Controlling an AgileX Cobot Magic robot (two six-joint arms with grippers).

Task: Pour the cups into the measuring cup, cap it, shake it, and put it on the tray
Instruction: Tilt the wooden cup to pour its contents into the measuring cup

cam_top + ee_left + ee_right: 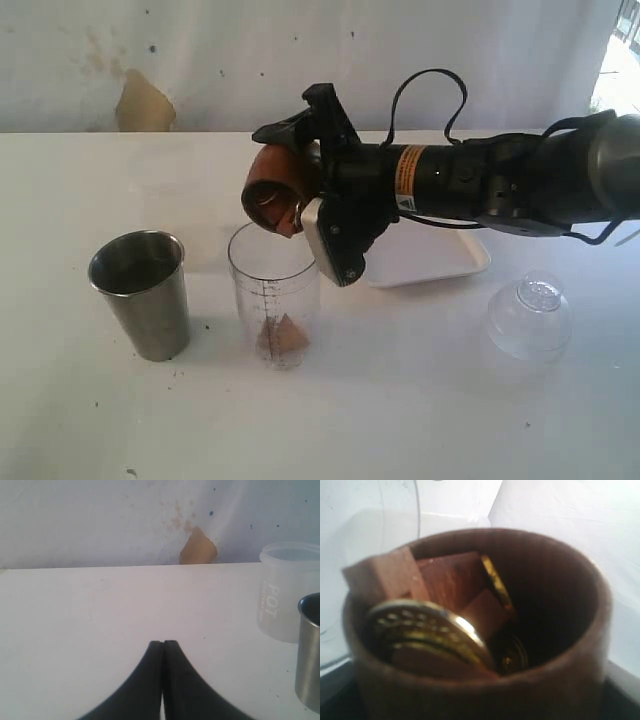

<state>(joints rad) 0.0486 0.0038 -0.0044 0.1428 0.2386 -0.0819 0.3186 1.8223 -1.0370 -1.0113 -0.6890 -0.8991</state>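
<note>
Exterior view, centre frame: mid-pour, grasping round-bellied dark brown wooden cup (265, 195) in right gripper (287, 178), tipped over tall clear graduated plastic measuring cup (273, 285); left gripper (163, 647) clenched empty; next, likely steeper tilt to empty it.

right arm (480, 180): enters from the right edge of the exterior frame and reaches toward the centre, lying nearly level; dark casing with an orange label band, black cables looping above and below it.
right wrist: rolled so the two fingers stand one above the other.
right gripper (298, 182): upper centre of the frame; jaws spread wide and clamped on the wooden cup (262, 188), black finger on top, pale finger plate beneath; the cup is held tipped, mouth facing down and left.
left gripper (162, 650): lower centre of its wrist frame; two black fingers pressed together, nothing between them.
</note>
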